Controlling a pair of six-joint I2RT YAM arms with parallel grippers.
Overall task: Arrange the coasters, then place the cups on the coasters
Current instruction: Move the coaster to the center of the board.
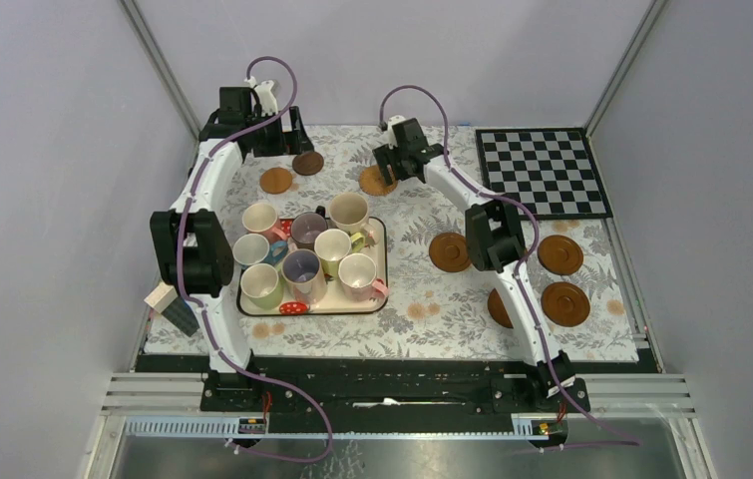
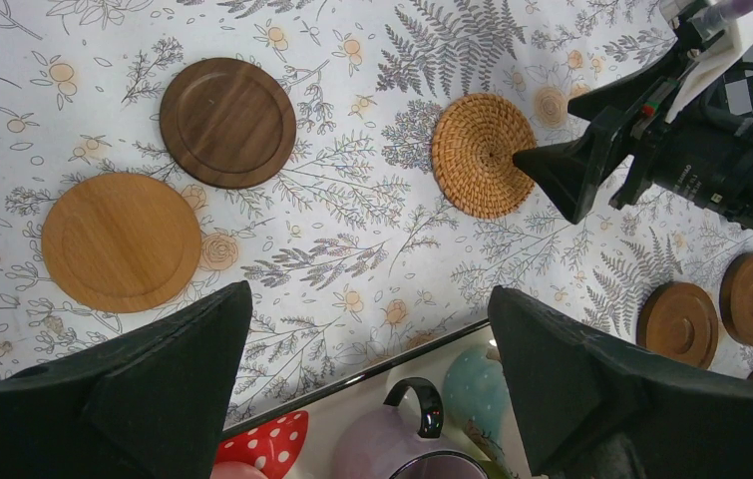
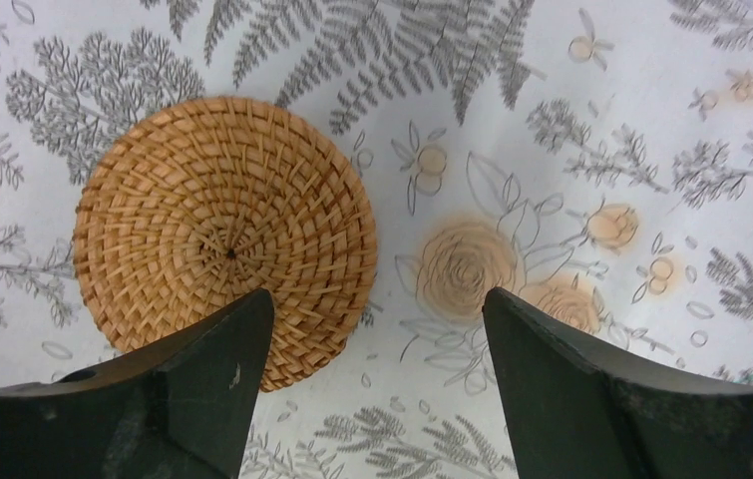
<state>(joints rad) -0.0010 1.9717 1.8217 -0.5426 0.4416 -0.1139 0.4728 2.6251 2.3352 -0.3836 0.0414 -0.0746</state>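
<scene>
With right gripper [image 3: 377, 299] apart and empty, centre over woven coaster [image 3: 222, 230] before pinching its rim; hold left gripper [image 2: 369, 292], likewise apart and empty, clear of cups [image 1: 334, 245].

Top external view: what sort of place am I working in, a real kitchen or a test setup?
Most likely a lab test cell: plain grey panel walls box in the workspace, both arms bolt to an aluminium rail, and the floral tablecloth looks staged with cups and coasters.
</scene>
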